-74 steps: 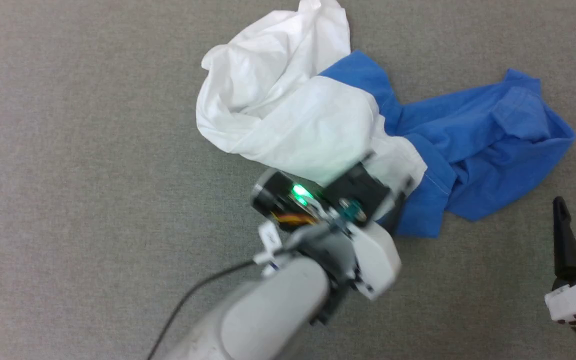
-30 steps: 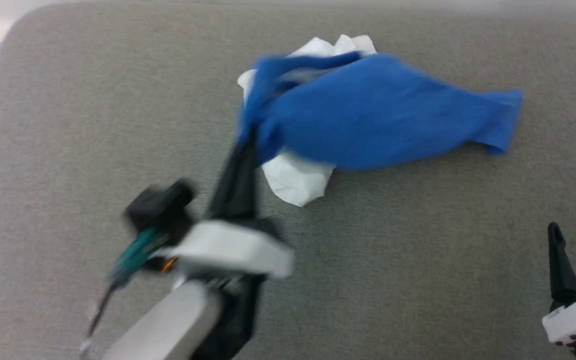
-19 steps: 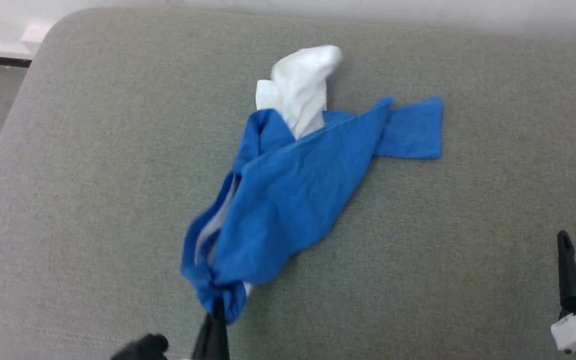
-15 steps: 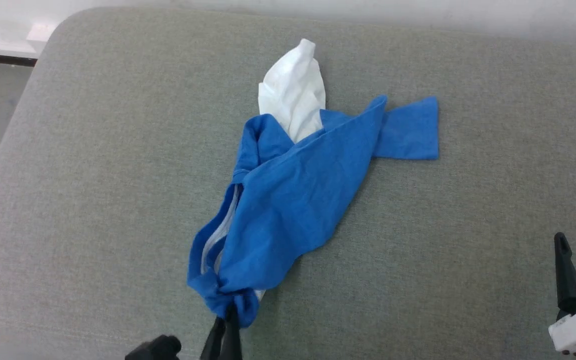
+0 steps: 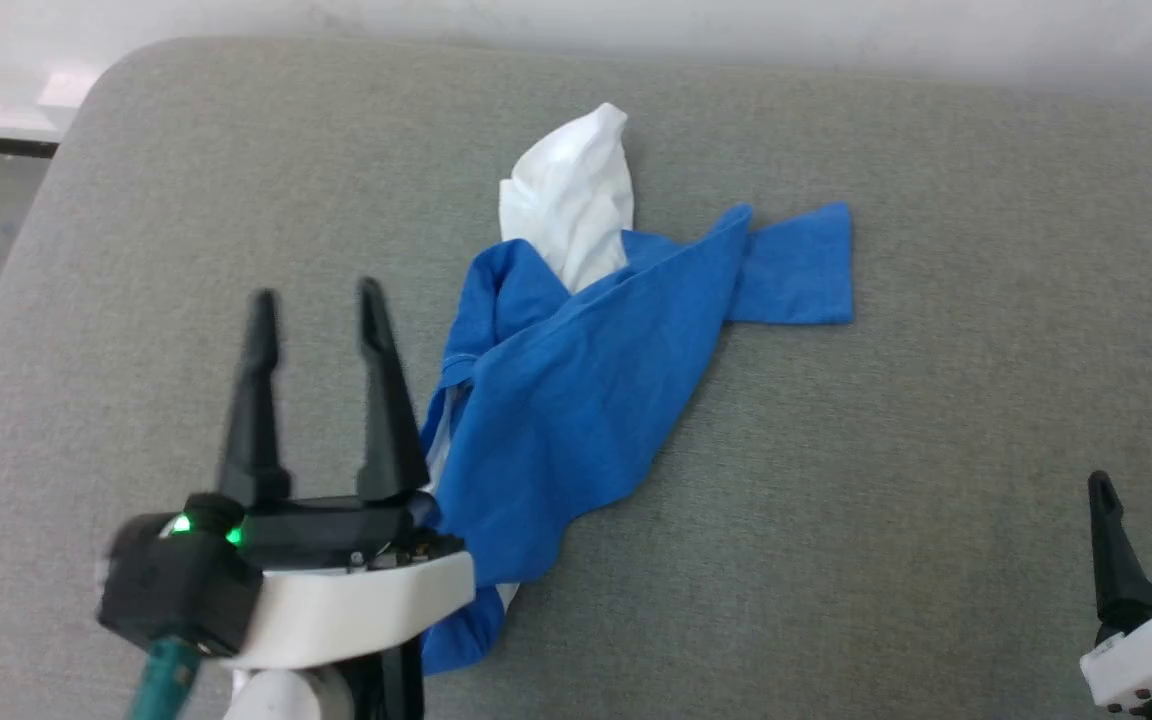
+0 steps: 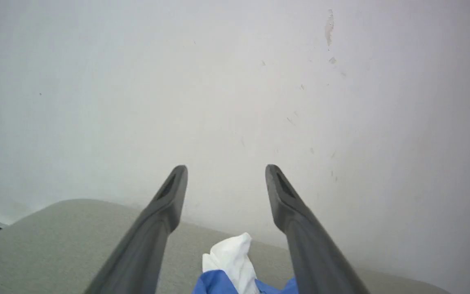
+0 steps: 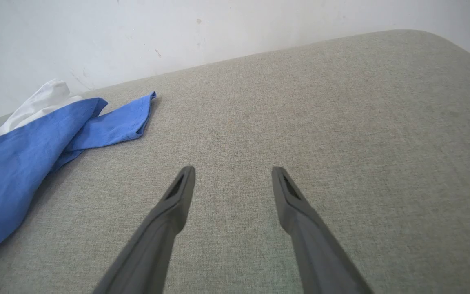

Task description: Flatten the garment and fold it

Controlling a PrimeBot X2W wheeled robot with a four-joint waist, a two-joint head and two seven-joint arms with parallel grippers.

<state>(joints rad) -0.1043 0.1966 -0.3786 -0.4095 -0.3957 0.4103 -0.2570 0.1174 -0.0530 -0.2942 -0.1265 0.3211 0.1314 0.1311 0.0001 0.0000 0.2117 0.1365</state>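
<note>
My left gripper (image 5: 316, 292) stood at the lower left of the head view. Its two long dark fingers were spread apart and pointed up the picture, with nothing between them. Two small green lights (image 5: 181, 523) glowed on the black housing behind the fingers. In my left wrist view the same parted fingers aimed at a pale, scuffed wall (image 6: 235, 81).

The garment (image 5: 576, 400), a T-shirt, lay crumpled near the middle of the grey fabric-covered surface (image 5: 886, 500), just beside my left gripper on its right. Most of what showed was royal blue, bunched into a long slanting heap. One blue sleeve (image 5: 796, 265) lay flat, pointing right at the far end. A twist of white cloth (image 5: 571, 200) stuck out at the top, toward the wall. The heap's near blue end passed out of sight behind my left wrist housing. I could not tell whether it touched.

My right gripper (image 5: 1136, 487) stood at the lower right, well apart from the shirt. Its fingers were also parted and empty above bare grey fabric.
</note>
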